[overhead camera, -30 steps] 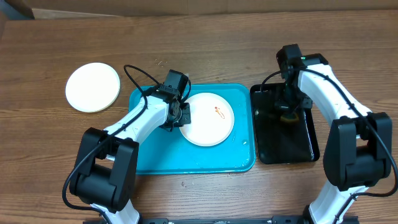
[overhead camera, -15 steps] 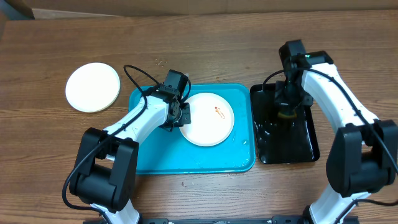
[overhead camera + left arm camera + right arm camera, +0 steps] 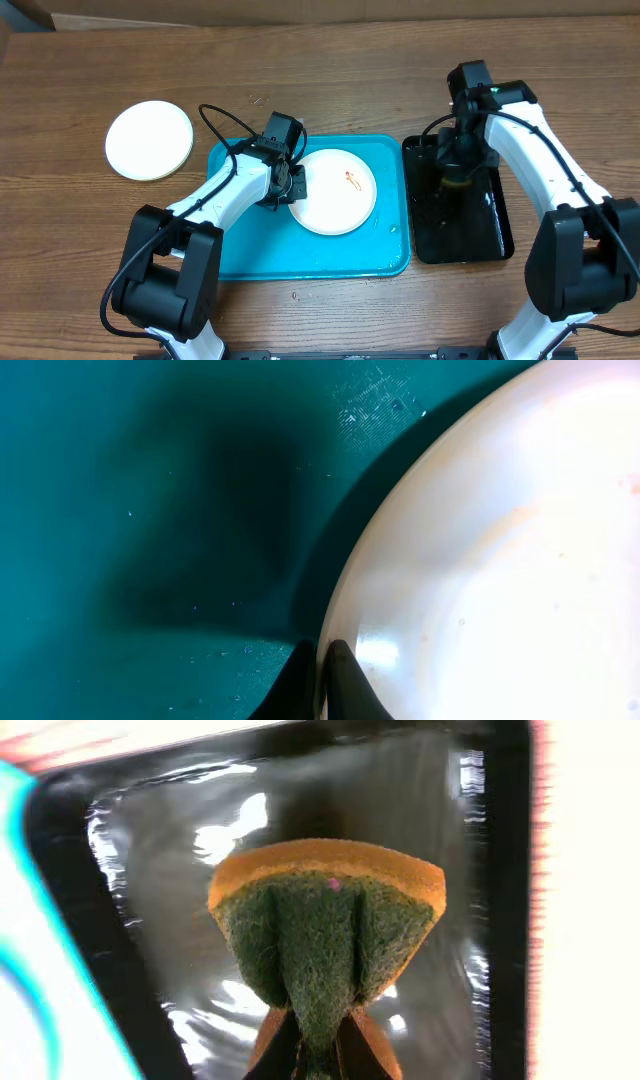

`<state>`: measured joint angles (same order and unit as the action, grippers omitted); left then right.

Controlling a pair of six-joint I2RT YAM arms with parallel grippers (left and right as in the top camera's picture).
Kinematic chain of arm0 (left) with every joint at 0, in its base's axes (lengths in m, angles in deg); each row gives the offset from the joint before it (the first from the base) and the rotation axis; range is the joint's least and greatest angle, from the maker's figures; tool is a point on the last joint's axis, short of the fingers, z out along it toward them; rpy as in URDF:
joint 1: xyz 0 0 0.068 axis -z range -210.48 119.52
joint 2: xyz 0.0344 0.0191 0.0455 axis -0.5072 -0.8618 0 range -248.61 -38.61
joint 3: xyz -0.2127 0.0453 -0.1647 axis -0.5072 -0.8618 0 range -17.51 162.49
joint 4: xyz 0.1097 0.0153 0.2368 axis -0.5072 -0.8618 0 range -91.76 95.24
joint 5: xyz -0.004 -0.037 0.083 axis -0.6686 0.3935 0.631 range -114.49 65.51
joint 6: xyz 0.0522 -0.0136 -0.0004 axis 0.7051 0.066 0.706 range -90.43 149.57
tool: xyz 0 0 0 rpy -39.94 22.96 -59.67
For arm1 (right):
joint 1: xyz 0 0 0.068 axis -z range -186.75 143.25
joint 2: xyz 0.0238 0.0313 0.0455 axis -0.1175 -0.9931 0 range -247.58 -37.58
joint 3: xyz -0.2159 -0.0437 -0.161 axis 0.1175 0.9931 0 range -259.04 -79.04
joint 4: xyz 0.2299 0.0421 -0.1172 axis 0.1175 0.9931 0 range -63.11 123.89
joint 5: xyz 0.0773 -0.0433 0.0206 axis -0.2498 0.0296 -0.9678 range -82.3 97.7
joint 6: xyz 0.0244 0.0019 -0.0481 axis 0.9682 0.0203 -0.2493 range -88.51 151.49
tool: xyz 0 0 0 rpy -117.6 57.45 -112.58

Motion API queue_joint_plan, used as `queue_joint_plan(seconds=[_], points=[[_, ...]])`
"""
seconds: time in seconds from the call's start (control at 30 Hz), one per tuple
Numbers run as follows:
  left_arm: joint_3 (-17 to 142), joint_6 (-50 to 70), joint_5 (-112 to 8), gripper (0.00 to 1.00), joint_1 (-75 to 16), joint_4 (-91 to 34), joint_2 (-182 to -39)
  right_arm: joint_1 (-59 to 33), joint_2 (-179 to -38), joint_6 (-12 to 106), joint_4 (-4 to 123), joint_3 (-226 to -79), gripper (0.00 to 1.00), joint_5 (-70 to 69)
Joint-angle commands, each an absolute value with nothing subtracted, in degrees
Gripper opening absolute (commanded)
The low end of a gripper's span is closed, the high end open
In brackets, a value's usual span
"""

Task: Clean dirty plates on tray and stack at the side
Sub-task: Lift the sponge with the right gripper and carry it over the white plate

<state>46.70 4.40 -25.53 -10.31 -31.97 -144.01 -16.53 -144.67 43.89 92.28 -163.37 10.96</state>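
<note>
A white plate (image 3: 336, 190) with a small orange-red smear lies on the turquoise tray (image 3: 240, 255). My left gripper (image 3: 288, 185) is shut on the plate's left rim; in the left wrist view the fingers (image 3: 322, 678) pinch the white rim (image 3: 500, 580) over the tray (image 3: 150, 510). My right gripper (image 3: 458, 172) is shut on a green and orange sponge (image 3: 325, 920) and holds it over the black tray (image 3: 460, 225). A pale plate (image 3: 149, 139) lies on the table at the far left. No third plate is visible as a separate thing.
The black tray (image 3: 150, 880) is wet and glossy, right of the turquoise tray. A cable (image 3: 215, 125) loops from the left arm over the tray's back left corner. Brown wooden table (image 3: 320, 70) all round.
My right gripper has shifted slightly forward and left over the black tray with the sponge. The left arm and the plate have not moved.
</note>
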Motion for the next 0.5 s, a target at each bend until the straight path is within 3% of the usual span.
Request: queue_joint_plan(seconds=[0.0,0.1,0.2,0.47], points=[[46.37,4.25,-25.16,0.05,-10.2,-31.8,-146.07,-17.91,-142.96,40.61,89.3,-164.84,0.04,-6.35],[46.37,4.25,-25.16,0.05,-10.2,-31.73,-146.07,-20.71,-142.96,40.7,84.19,-164.86,0.04,-19.81],[46.37,4.25,-25.18,0.04,-10.2,-31.76,-146.07,-25.34,-142.96,42.38,80.01,-164.9,0.04,-17.93],[46.37,4.27,-25.16,0.05,-10.2,-32.02,-146.07,-41.3,-143.27,43.45,77.65,-164.81,0.04,18.68]])
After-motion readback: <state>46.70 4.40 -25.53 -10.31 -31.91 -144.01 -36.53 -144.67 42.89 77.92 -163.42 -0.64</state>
